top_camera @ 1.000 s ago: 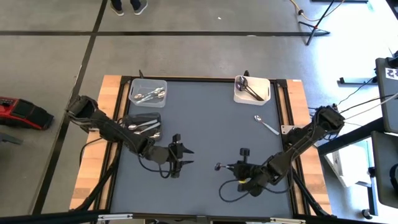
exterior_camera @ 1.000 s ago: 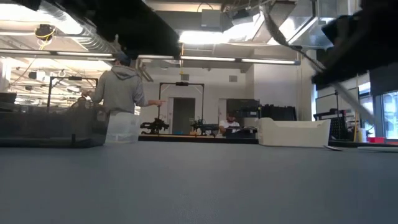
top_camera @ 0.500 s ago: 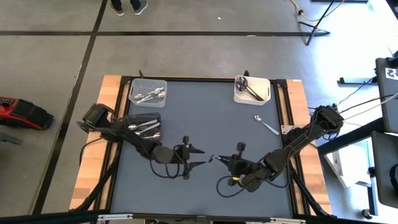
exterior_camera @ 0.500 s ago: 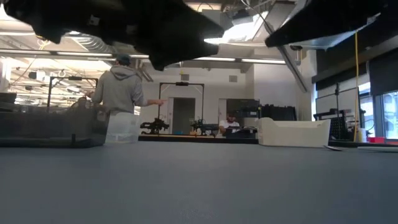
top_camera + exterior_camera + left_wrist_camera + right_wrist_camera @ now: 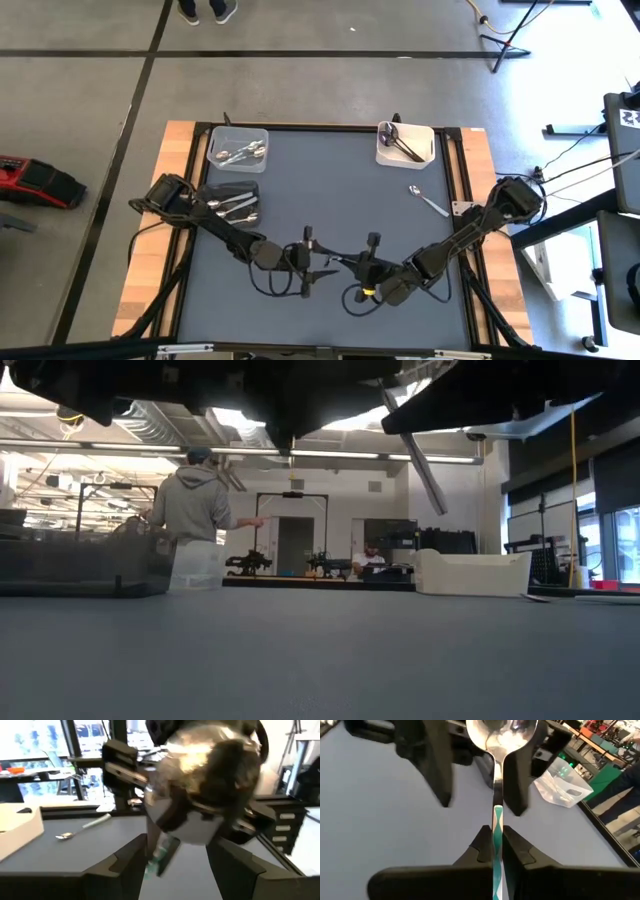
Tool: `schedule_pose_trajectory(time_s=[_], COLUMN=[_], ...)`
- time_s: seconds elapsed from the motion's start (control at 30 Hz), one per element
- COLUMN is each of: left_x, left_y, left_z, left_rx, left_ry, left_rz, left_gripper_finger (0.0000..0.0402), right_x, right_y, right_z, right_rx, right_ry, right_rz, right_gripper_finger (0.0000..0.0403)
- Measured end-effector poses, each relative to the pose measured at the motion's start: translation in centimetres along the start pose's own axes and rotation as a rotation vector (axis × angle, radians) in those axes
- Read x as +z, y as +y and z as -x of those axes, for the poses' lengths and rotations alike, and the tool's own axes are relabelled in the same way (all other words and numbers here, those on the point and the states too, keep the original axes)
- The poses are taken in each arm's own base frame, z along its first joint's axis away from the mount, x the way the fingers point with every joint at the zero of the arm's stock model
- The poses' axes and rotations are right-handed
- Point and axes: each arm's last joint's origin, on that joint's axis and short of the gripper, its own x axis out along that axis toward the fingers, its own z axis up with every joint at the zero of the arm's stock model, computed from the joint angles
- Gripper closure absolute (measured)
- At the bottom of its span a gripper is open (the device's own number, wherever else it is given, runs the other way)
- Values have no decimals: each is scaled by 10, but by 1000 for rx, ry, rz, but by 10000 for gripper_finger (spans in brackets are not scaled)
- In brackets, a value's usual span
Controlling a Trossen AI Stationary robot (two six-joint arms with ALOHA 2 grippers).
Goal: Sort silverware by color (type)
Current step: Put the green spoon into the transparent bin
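The right gripper (image 5: 494,851) is clamped on the green-patterned handle of a silver spoon (image 5: 496,740), holding it out over the near middle of the table (image 5: 330,180) so its bowl sits between the spread fingers (image 5: 437,767) of the left gripper (image 5: 322,258), which stands partly open and grips nothing. Behind the right gripper one loose spoon (image 5: 428,201) lies on the mat near the white bin (image 5: 405,143). Beside the left arm, more silverware rests in the dark bin (image 5: 228,203) and clear bin (image 5: 239,148).
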Motion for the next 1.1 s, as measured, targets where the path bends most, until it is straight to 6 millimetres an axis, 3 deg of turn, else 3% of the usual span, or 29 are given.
schedule_pose_trajectory(time_s=[0.37,0.77,0.83,0.93,1.1], left_x=[4,5,5,5,5], left_y=[2,2,1,1,1], left_z=[0,0,0,0,1], left_rx=[55,41,32,28,29], left_ry=[-34,-44,-45,-45,-41], left_rz=[17,-8,-9,-6,-20], left_gripper_finger=[229,383,390,384,388], right_x=[3,6,6,6,10], right_y=[-1,-1,-1,-1,-1], right_z=[-5,-6,-6,-6,1], right_rx=[20,36,34,45,66], right_ry=[-30,-45,-47,-48,-59], right_rz=[-21,-45,-48,-45,-45], right_gripper_finger=[398,397,394,367,279])
